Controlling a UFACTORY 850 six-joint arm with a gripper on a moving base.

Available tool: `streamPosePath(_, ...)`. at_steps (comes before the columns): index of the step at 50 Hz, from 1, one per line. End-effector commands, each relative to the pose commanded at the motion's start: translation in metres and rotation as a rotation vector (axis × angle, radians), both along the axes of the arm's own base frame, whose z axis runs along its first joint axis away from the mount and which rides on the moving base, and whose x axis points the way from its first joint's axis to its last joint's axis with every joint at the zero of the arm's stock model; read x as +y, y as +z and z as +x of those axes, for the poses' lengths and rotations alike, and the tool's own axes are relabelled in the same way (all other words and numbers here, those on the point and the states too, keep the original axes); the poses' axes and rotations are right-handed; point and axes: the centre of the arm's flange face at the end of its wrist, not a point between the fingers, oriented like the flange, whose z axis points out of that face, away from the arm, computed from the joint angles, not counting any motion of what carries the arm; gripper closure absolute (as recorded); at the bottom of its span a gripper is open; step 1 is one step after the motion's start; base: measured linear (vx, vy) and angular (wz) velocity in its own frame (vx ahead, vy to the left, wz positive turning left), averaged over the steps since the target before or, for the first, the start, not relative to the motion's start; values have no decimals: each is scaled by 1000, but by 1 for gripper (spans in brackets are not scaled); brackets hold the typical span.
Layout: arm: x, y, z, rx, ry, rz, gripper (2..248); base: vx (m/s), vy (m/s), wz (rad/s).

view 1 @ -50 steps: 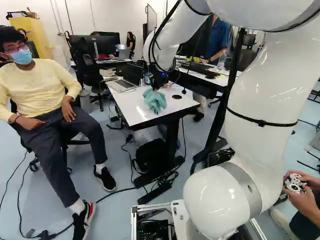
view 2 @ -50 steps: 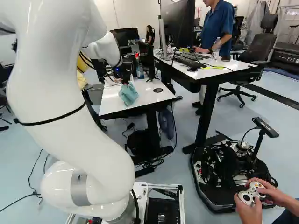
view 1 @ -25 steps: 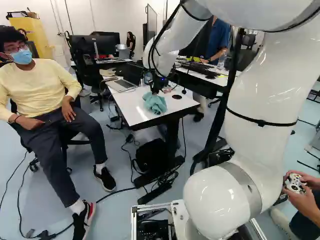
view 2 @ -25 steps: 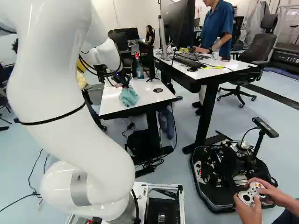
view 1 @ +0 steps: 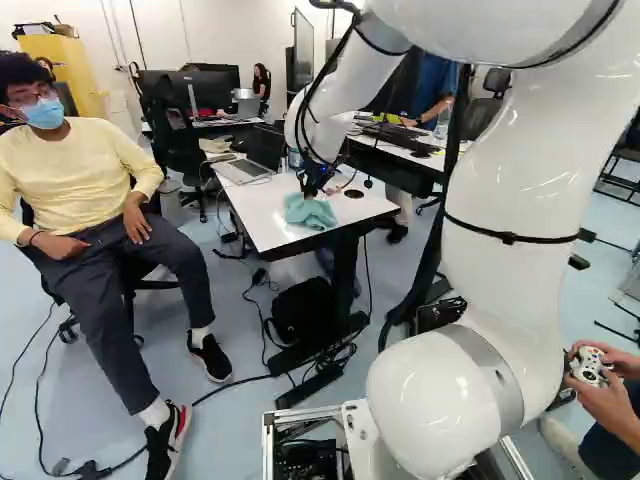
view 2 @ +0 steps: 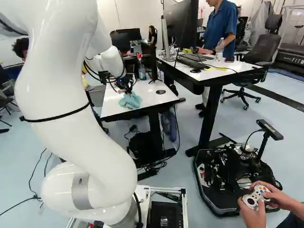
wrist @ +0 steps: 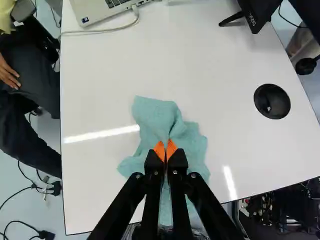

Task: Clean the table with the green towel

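jaws (wrist: 165, 149) are pinching green towel (wrist: 194, 145) near the round hole (wrist: 272, 101) on the tabletop (wrist: 95, 180). looking light, limp; central bunch is probably giving the best hold.

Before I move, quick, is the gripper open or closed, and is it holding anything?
Gripper: closed, pinching a fold of the green towel.

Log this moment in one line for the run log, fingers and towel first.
fingers: shut on towel | towel: rumpled, on table | laptop: on table, beyond towel
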Motion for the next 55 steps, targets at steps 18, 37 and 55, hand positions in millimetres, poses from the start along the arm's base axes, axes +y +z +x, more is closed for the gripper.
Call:
streamPosePath(18,0,-6,2,8,0,-2,224,0,0,0)
streamPosePath(37,0,-6,2,6,0,-1,224,0,0,0)
streamPosePath(55,1,-7,3,8,0,-1,224,0,0,0)
